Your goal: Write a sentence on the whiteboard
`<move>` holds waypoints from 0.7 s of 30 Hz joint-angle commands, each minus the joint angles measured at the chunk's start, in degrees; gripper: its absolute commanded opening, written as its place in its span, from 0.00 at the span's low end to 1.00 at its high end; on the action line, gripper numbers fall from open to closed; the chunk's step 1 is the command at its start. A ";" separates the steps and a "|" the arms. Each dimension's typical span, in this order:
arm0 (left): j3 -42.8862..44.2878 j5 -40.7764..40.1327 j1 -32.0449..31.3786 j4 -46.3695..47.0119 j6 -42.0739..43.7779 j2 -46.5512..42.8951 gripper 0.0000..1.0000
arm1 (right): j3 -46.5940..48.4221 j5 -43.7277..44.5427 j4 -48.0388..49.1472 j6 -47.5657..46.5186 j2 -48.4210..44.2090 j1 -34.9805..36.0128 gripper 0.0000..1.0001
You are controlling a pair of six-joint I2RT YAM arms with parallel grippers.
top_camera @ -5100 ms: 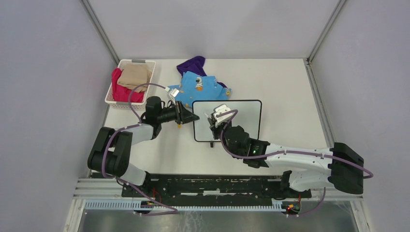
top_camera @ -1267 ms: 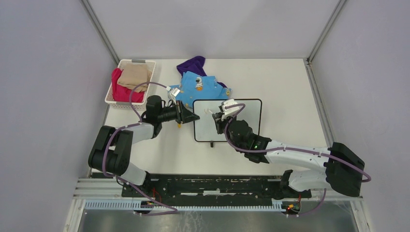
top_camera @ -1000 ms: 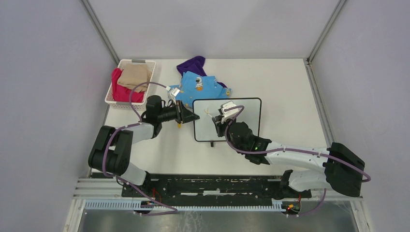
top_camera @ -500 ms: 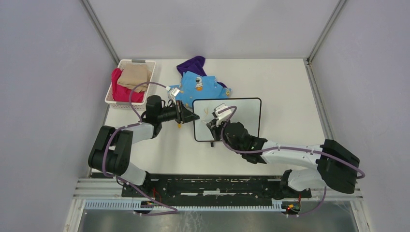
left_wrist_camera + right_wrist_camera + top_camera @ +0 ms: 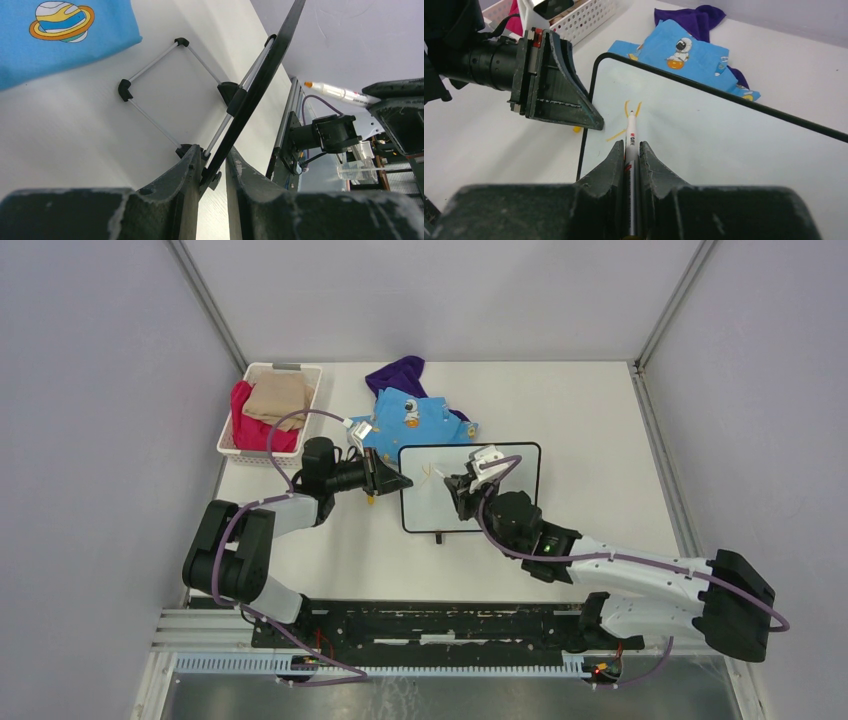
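Swinging rightward since half a second ago, the right gripper (image 5: 456, 483) is now hanging over the whiteboard (image 5: 425, 508), while the left arm is keeping its place. Orange strokes that were missing five seconds back are showing near the board's upper left corner.

From above, the whiteboard is lying with its long axis running left to right across the table (image 5: 600, 440). It is just in front of a blue shirt (image 5: 415, 415) and a purple cloth (image 5: 398, 372), with a white basket (image 5: 285, 368) of clothes off to the left. Only the left wrist camera is revealing that the board is standing tilted on a wire stand (image 5: 125, 90), seen edge-on. That camera is also catching the marker (image 5: 335, 91) side-on, its orange tip looking clear of the board's face. Only the right wrist camera is showing the sentence (image 5: 631, 107) plainly: a small forked stroke and a short slanted one, nothing readable yet.

The left gripper (image 5: 212, 154) is pinching the whiteboard's black frame at its left edge, jaws nearly together. The right gripper is clamping the marker's barrel between narrowly parted jaws. The marker is pointing away from the wrist toward the board's upper left corner, its tip hovering near the forked stroke.
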 commanded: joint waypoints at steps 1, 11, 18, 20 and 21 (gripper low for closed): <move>1.66 0.79 0.35 0.83 0.72 -0.24 0.30 | 0.72 3.93 0.62 -2.34 -0.33 -0.53 0.00; 1.81 0.90 0.36 0.49 0.89 -0.38 0.30 | 2.79 3.07 0.72 -2.64 3.04 -0.61 0.00; 1.83 0.97 0.36 0.47 0.89 -0.39 0.30 | 3.24 2.80 1.01 -2.71 4.59 -0.81 0.00; 1.79 0.97 0.36 0.43 0.89 -0.36 0.30 | 3.24 2.74 0.87 -2.60 4.97 -0.86 0.00; 1.84 0.93 0.36 0.47 0.89 -0.38 0.30 | 3.16 2.66 0.70 -2.54 5.08 -0.97 0.00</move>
